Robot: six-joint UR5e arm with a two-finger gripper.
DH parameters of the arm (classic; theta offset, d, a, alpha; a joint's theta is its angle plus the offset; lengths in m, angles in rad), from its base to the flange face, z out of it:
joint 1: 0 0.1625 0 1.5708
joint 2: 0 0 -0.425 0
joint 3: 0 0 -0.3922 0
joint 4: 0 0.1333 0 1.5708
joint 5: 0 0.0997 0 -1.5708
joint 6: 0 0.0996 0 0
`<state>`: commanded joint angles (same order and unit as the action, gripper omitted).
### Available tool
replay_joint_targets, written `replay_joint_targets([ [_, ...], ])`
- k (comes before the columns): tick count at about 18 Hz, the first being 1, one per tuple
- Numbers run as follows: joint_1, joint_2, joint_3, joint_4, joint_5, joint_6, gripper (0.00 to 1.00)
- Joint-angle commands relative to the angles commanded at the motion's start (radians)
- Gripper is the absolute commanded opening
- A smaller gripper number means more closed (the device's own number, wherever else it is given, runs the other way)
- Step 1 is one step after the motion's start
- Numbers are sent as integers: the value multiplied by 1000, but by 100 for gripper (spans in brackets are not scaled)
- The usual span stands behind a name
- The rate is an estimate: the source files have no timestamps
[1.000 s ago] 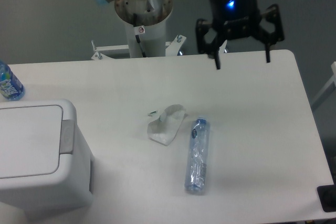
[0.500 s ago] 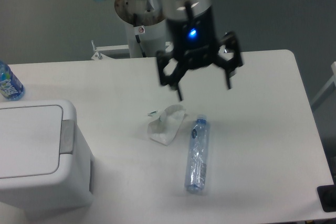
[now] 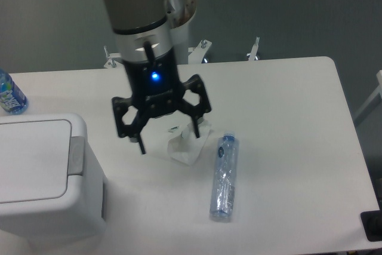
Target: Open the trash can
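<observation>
The trash can [image 3: 42,177] is a large boxy white bin at the front left, its flat white lid down and a small grey push tab [image 3: 76,155] on its right edge. My gripper [image 3: 169,143] hangs over the middle of the table, right of the tab and apart from the bin. Its two black fingers are spread wide with nothing between them. A blue light glows on its black body.
A crumpled white wrapper [image 3: 188,144] lies partly behind my right finger. A clear plastic bottle [image 3: 224,177] lies on its side to the right of it. Another bottle with a blue label [image 3: 11,95] stands at the far left edge.
The gripper has swept from the back right of the table leftward and forward, toward the trash can. It stays open. The bin, wrapper and bottles have not moved.
</observation>
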<state>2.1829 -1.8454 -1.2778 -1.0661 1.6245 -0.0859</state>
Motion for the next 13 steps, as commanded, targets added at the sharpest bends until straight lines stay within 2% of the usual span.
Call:
replay_joint_targets([
  [4, -41, -15, -15, 0, 0, -21, 100],
  [13, -80, -11, -52, 0, -2, -31, 100],
])
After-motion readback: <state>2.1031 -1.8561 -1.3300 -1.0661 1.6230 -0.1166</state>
